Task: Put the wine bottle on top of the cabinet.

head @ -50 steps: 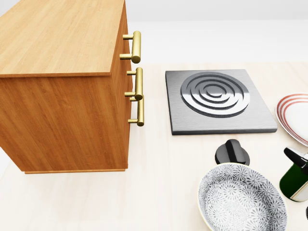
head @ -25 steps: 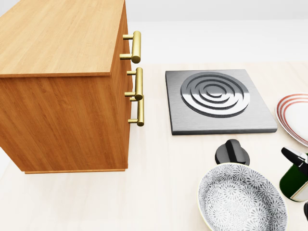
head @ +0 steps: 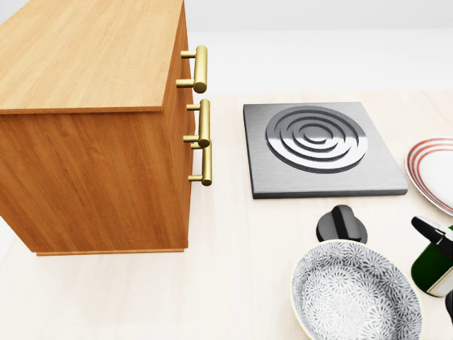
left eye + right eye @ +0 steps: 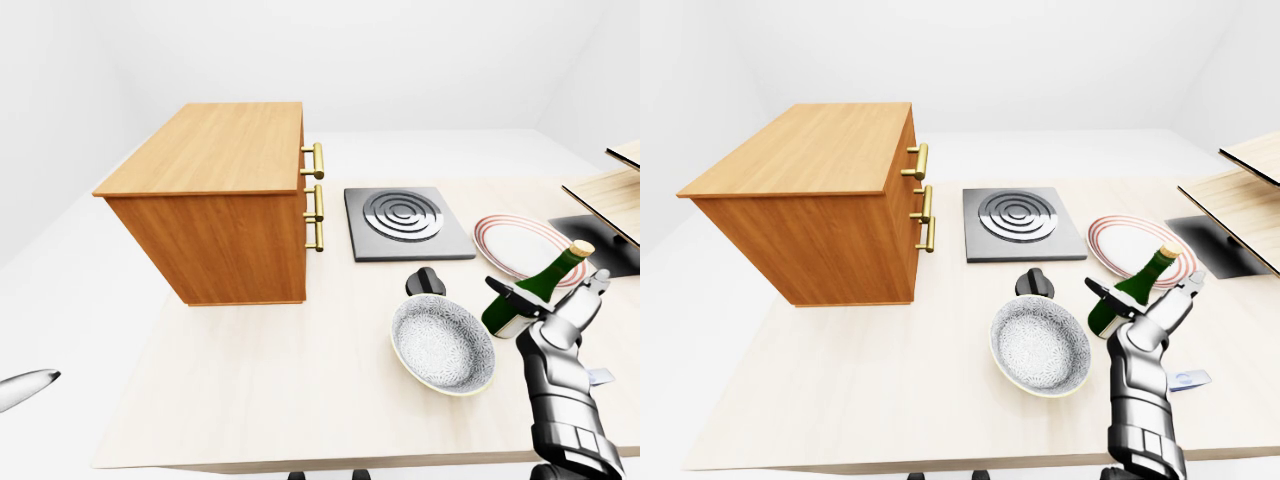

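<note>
the right hand [image 4: 548, 318] is cupping its spread fingers [image 4: 505, 293] about the upright wine bottle [image 4: 528, 289], not visibly clamping, well right of the cabinet [image 4: 218, 200].

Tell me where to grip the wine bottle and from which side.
Grip the wine bottle around its wide green body, below the neck. It stands upright, with the patterned bowl to its left, so come from below-right, where the right hand already stands with fingers open.

right arm [image 4: 1140, 400]: silver, segmented metal | fingers [image 4: 1098, 291]: black | left hand [image 4: 25, 388]: silver tip
</note>
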Tool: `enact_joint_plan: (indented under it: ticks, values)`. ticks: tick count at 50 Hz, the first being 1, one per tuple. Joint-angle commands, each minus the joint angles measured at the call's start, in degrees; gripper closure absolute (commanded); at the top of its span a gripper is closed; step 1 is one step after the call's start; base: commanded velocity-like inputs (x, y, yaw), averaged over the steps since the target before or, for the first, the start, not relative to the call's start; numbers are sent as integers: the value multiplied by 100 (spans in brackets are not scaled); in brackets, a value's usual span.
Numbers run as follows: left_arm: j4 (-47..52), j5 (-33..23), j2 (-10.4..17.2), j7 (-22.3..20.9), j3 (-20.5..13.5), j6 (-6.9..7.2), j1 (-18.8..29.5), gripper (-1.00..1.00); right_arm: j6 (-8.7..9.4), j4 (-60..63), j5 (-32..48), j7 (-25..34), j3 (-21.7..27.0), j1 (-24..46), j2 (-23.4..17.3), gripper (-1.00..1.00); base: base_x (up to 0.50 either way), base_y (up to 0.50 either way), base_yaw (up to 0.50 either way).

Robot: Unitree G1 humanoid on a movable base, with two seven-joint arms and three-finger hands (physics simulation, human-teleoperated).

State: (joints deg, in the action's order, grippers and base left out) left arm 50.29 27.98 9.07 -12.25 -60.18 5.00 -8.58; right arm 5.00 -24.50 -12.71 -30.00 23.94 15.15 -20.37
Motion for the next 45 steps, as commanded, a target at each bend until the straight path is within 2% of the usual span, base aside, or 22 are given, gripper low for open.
enact_joint_plan:
  ticks: [1, 29, 30, 31, 32, 45]
  values:
    - [-4, 24, -6, -10, -20, 0, 0, -100, 0, -322, -56, 0, -24, 128, -130, -100, 0, 0, 0]
    - [26, 99, 25, 33, -49, 0, -1, -100, 0, -1350, -134, 0, -250, 561, -360, -100, 0, 0, 0]
    - [28, 95, 27, 35, -50, 0, -2, -100, 0, -1356, -137, 0, -254, 566, -362, -36, 0, 0, 0]
    - [31, 103, 26, 35, -54, 0, -1, -100, 0, -1356, -139, 0, -257, 568, -364, 9, 0, 0, 0]
    - [31, 96, 26, 34, -49, 0, -3, -100, 0, -1364, -156, 0, -253, 572, -365, 80, 0, 0, 0]
    - [36, 73, 20, 33, -28, 0, 3, -100, 0, -1392, -180, 0, -263, 536, -368, 84, 0, 0, 0]
